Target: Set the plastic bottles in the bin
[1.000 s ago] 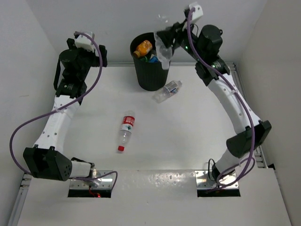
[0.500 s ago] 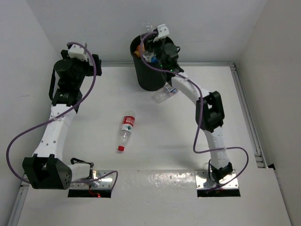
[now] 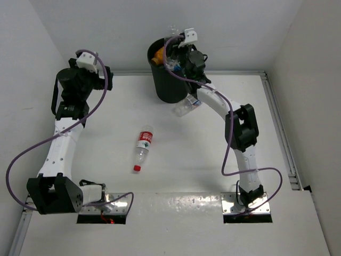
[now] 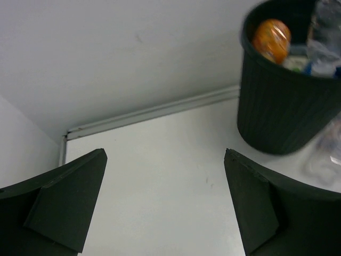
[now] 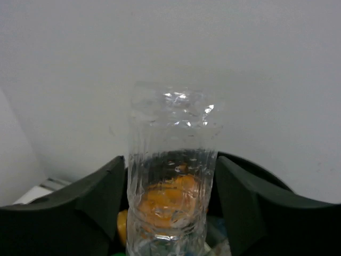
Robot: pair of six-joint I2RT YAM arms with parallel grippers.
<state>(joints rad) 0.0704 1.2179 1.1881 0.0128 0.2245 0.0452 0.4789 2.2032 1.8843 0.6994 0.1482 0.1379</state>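
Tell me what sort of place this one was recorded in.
Probably a lab robot test cell: a white table boxed in by plain white walls, a left arm and right arm bolted at its near edge, and only staged props, a black round plastic bin and several plastic bottles, one of them clear and red-labelled.

Bright, even illumination is provided. Glare is seen on the table [image 3: 181, 201] near its front edge; the left tool [image 4: 165, 160] is rendered blurred.

White table [image 3: 186, 160] w/ white walls [image 3: 122, 26]
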